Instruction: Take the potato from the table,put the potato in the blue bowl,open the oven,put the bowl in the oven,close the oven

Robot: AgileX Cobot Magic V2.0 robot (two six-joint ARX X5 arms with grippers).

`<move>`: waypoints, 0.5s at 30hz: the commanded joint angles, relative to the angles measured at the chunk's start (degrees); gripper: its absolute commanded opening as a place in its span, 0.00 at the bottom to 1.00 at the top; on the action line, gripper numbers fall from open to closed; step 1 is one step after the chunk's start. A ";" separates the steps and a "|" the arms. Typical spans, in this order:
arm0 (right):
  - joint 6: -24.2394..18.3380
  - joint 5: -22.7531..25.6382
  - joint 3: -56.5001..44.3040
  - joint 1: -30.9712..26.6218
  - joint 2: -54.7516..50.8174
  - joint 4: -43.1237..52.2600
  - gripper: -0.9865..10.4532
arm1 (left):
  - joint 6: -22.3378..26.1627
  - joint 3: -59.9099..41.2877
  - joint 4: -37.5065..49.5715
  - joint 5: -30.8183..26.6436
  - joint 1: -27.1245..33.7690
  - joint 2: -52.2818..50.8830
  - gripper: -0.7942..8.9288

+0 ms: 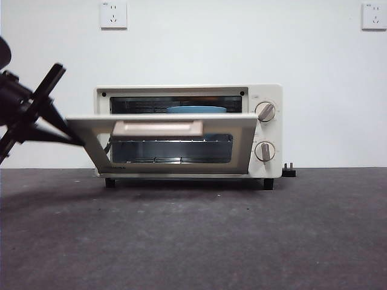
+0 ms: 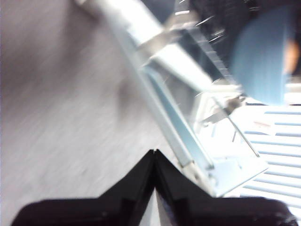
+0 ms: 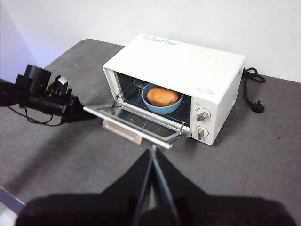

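- The table [image 1: 193, 235] is dark grey and faintly speckled, running back to a plain white wall [image 1: 326, 66] with two sockets [image 1: 113, 15] set high up.
- On the left of the front view, the left gripper [image 1: 77, 140] comes in dark from the side edge, its tip at the left end of the oven door [image 1: 163, 142]. In its own wrist view its jaws meet in a point, pressed together with nothing between them, just beside the door's metal edge.
- The oven [image 3: 188, 70] stands toward the back of the table, its long side running across the front view, the opening facing the camera. The door hangs partly down, tilted, with the beige handle [image 1: 157, 127] at its front edge.
- Inside the oven sits the blue bowl [image 3: 162, 101], upright on the rack, with the potato [image 3: 162, 96] lying in it, its longer side along the oven's width.
- Two knobs [image 1: 265, 112] sit one above the other on the oven's right end; a black plug [image 3: 257, 107] and cord lie on the table beyond.
- The right gripper [image 3: 153, 151] hangs well in front of the oven, apart from it, jaws together and empty.
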 commanded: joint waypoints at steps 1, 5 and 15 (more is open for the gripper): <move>1.03 -0.59 -0.39 0.04 -0.15 -1.14 0.08 | -1.07 1.73 0.52 0.57 -0.63 -0.04 0.08; 1.53 -1.18 -0.39 0.02 -0.13 -1.14 0.08 | -1.75 5.38 0.63 -1.11 -1.16 -0.04 0.08; 1.57 -1.16 -0.39 0.02 -0.13 -1.14 0.08 | -2.14 15.37 0.46 -6.43 -1.70 -0.02 0.08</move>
